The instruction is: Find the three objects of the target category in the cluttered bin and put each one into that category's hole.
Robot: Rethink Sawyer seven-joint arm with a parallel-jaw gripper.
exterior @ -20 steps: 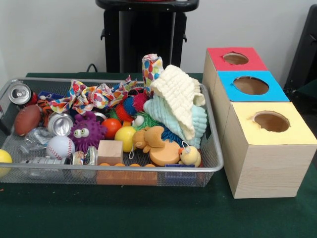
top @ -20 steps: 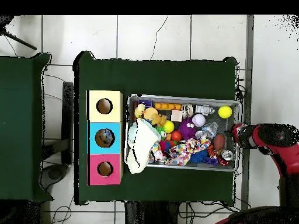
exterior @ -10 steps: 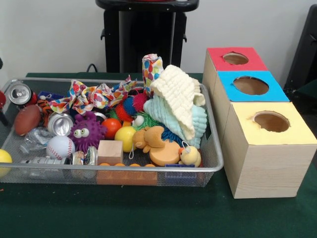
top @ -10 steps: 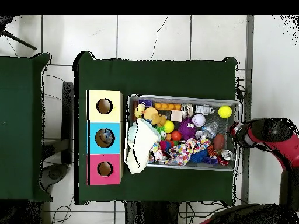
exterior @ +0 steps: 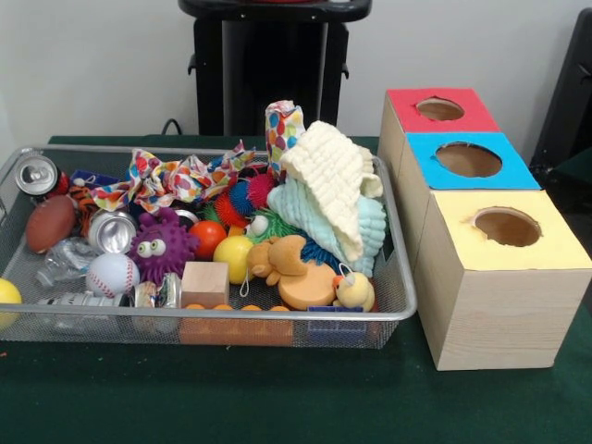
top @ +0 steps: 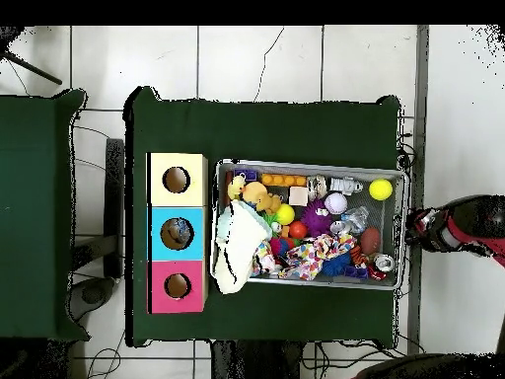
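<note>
Nothing's grabbed yet: your arm (top: 459,225) has backed off past the bin (top: 309,166), can't tell how the fingers sit, and every toy's still inside, boxes (exterior: 490,277) waiting untouched.

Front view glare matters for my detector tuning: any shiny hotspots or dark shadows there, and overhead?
Front view: soft, even light; bright reflections on the silver can top and the crumpled silver can, dim inside the round hole of the yellow-topped box. Overhead view: flat light, no glare visible on the wire mesh bin.
</note>
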